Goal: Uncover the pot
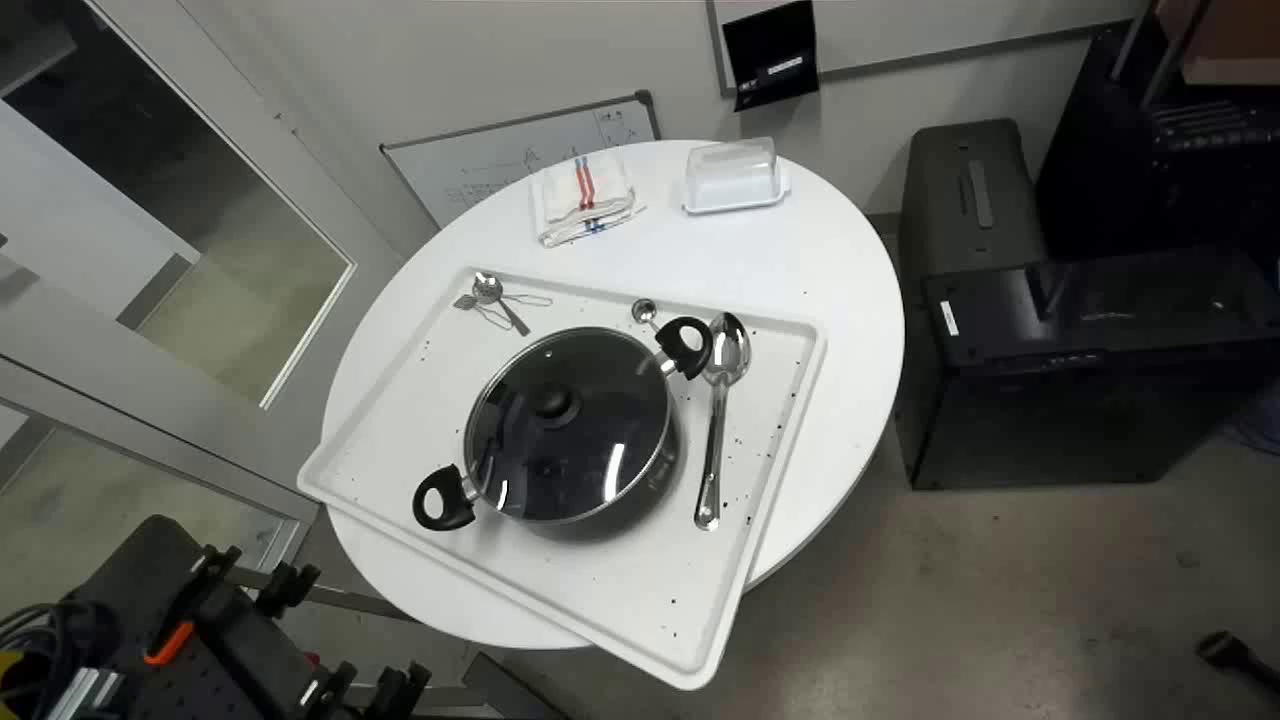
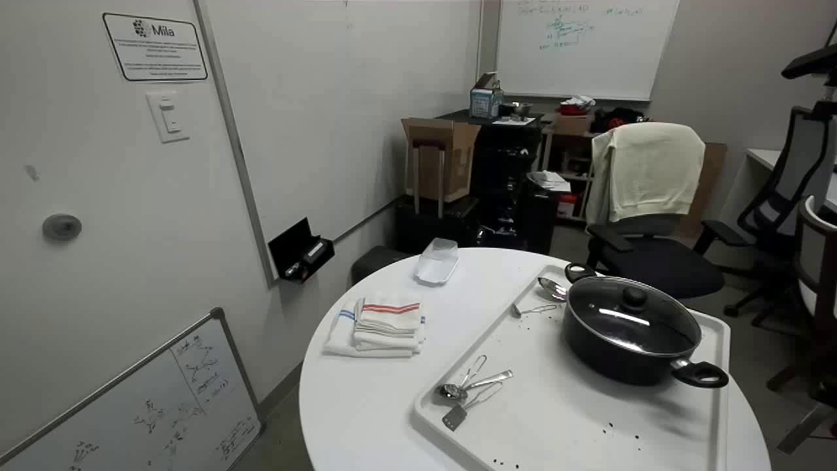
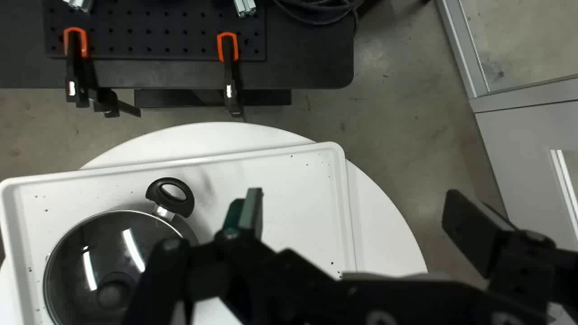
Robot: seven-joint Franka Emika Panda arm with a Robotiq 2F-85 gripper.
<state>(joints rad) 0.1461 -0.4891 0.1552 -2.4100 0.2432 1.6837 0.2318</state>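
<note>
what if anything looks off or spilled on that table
Dark specks dot the white rectangular tray, looking like stray crumbs, though too small to identify. The tray also sits off-centre: in an exterior view two corners jut past the edge of the round white table.

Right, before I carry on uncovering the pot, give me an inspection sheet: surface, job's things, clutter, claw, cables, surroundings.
Surface: round white table bearing a white tray that juts past its edge; dark specks on the tray.
Job's things: black pot on the tray, glass lid on it, knob up.
Clutter: large spoon beside the pot, contact with the handle unclear; small utensils on the tray; folded towels and clear-lidded dish on the table.
Claw: open, holding nothing.
Cables: dark, looped at the black bench.
Surroundings: clamps on the bench edge; leaning whiteboard; chair draped with pale cloth.
</note>
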